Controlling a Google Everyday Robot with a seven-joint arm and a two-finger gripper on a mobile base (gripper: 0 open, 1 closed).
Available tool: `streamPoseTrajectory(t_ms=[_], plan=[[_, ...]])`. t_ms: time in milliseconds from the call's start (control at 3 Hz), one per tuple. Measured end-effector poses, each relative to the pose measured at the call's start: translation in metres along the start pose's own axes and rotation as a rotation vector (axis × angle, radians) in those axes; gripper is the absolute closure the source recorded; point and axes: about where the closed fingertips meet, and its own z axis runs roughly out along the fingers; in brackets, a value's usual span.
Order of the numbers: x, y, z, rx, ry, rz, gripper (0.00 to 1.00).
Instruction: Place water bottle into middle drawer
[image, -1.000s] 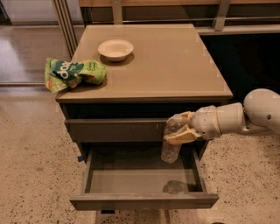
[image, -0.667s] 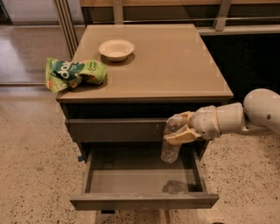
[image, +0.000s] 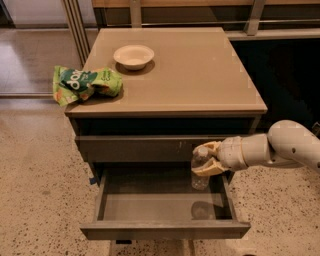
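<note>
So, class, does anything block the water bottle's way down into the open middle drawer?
Nothing visible does. The gripper holds the water bottle over the right side of the middle drawer, with only the drawer's grey floor below it.

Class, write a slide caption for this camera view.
Gripper holds the water bottle upright over the open middle drawer.

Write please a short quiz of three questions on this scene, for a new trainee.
1. True or false: the water bottle lies flat on the floor of the open middle drawer.
2. What stands on the cabinet top near the green snack bag? A) white bowl B) mug C) can
3. Fill in: the gripper, above the drawer's right side, is shut on the ____.
Key: 1 false, it is held upright above the floor; 2 A; 3 water bottle.
</note>
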Motion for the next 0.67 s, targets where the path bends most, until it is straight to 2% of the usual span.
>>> streamPoseTrajectory(t_ms=[333, 667], plan=[[0.0620, 0.0095, 0.0341, -0.018, -0.022, 0.020, 1.00], [0.0620, 0.0095, 0.0341, -0.018, -0.022, 0.020, 1.00]])
